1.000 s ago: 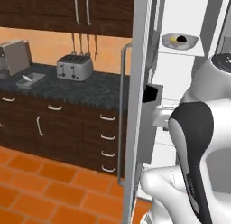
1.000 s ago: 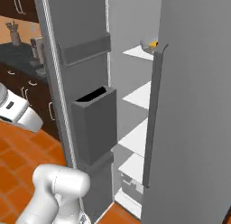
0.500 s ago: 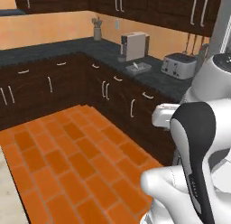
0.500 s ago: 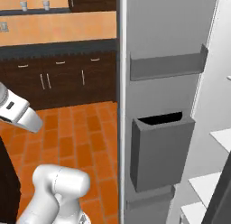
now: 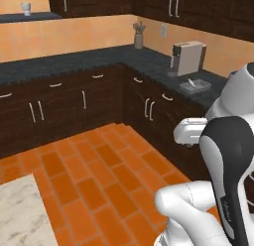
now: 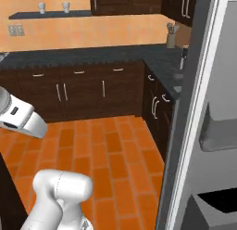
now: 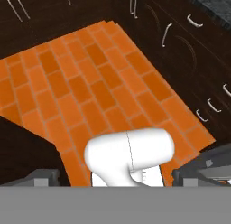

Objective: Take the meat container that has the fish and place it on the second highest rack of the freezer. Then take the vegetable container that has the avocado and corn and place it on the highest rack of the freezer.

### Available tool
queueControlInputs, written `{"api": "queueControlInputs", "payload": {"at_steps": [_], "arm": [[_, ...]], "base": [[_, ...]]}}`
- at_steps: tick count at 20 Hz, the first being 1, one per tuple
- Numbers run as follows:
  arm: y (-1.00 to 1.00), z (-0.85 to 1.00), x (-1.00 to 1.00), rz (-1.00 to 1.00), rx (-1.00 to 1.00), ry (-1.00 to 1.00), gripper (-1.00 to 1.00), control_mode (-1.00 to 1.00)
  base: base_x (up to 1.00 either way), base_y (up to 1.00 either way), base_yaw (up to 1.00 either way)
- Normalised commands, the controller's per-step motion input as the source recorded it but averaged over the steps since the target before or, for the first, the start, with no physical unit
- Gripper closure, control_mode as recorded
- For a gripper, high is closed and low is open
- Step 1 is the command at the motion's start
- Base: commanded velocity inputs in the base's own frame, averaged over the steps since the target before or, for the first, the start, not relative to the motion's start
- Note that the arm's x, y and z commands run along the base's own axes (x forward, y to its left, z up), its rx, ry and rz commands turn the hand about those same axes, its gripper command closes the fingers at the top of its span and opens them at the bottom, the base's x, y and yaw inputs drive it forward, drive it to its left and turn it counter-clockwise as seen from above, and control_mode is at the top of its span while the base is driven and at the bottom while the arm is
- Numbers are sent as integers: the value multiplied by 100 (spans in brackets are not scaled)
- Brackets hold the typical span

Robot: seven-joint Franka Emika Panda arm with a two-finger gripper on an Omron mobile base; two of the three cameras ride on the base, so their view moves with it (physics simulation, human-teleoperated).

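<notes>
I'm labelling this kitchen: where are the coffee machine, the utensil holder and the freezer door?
coffee machine (image 5: 189, 58), left base view, front face.
utensil holder (image 5: 139, 40), left base view, cup body.
freezer door (image 6: 192, 127), right base view, door edge.

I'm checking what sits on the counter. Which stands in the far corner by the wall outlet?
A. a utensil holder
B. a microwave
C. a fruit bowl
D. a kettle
A: a small grey utensil holder with handles sticking out stands on the dark counter in the corner.

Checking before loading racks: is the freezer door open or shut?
Open: the freezer door stands swung out, its inner door bins facing the right base view.
</notes>
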Motion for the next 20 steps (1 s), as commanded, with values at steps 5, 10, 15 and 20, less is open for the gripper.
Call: {"api": "queueControlInputs", "payload": {"at_steps": [5, 10, 15, 20], "arm": [[0, 0, 0, 0, 0, 0, -100, 100], [0, 0, 0, 0, 0, 0, -100, 100], [0, 0, 0, 0, 0, 0, -100, 100], [0, 0, 0, 0, 0, 0, -100, 100]], "base": [[100, 41, -25], [100, 28, -32], [100, 31, -41], [100, 28, -46]]}}
